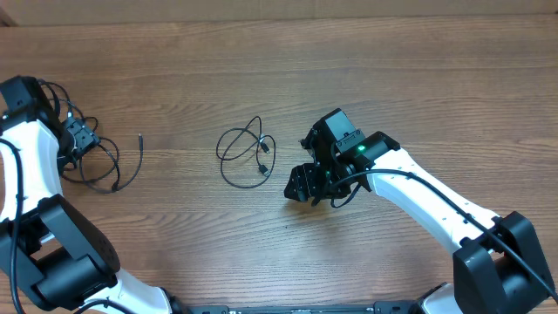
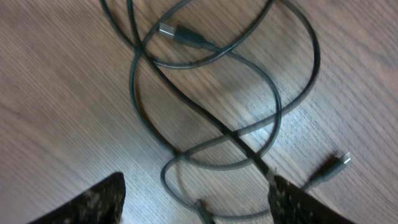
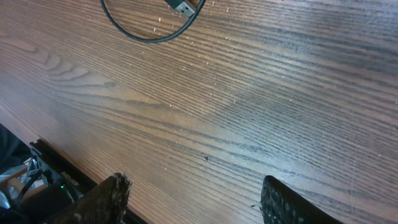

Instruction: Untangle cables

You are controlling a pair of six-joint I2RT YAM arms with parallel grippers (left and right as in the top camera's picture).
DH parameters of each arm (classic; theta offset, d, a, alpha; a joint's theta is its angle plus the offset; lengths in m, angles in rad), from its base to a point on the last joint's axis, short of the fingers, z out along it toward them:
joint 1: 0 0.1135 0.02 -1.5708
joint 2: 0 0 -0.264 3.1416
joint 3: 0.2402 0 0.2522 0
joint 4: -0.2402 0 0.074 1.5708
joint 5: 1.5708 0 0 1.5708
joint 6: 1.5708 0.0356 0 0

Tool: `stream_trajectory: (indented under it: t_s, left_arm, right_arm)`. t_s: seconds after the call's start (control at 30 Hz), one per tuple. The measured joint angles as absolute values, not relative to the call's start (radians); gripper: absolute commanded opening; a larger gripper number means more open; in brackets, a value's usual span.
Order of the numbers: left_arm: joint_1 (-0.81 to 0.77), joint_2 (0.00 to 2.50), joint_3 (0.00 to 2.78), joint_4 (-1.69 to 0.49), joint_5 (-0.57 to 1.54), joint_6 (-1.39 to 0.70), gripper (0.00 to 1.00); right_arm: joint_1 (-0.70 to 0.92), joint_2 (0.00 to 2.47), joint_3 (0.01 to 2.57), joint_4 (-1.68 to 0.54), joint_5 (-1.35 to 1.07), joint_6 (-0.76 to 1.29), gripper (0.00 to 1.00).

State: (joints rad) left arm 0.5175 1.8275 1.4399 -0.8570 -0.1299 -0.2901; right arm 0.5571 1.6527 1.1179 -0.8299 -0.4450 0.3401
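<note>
The left end effector [image 2: 194, 185] is spread, its fingers [image 2: 93, 202] wide apart and low over the table [image 1: 366, 78], pinching nothing. Between and ahead of them lie cables [image 2: 273, 99]: thin black loops crossing one another flat on the wood, with a plug [image 2: 171, 30] at the far side. One strand runs up to the tip of the right-hand finger; I cannot tell whether it touches. In the overhead view this bundle sits at the table's far left edge.

The right end effector [image 3: 193, 186] is spread too, over bare wood, with nothing between its fingers. Ahead of it curves a second cable [image 1: 244, 153], lying as a loose loop at mid-table, near this end effector and well apart from the left bundle.
</note>
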Motion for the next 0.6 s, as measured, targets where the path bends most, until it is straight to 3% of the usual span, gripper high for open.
stream_trajectory:
  t_s: [0.3,0.4,0.47,0.6]
  left_arm:
    - [0.517,1.829,1.251,-0.609,-0.155,-0.269,0.79]
    - [0.517,1.829,1.219,-0.589,-0.155,-0.26,0.63]
    - [0.518,1.829,1.211,-0.584,-0.155,-0.252,0.58]
    - [0.518,1.829,1.21,-0.583,-0.155,-0.25,0.35]
  right_arm:
    - [0.557,1.653,1.118,-0.831,-0.445,0.34,0.67]
    - [0.557,1.653,1.118,-0.839,-0.445,0.34,0.67]
    - [0.557,1.653,1.118,-0.84,-0.445,0.34,0.67]
    - [0.557,1.653,1.118,-0.842,-0.445,0.34,0.67]
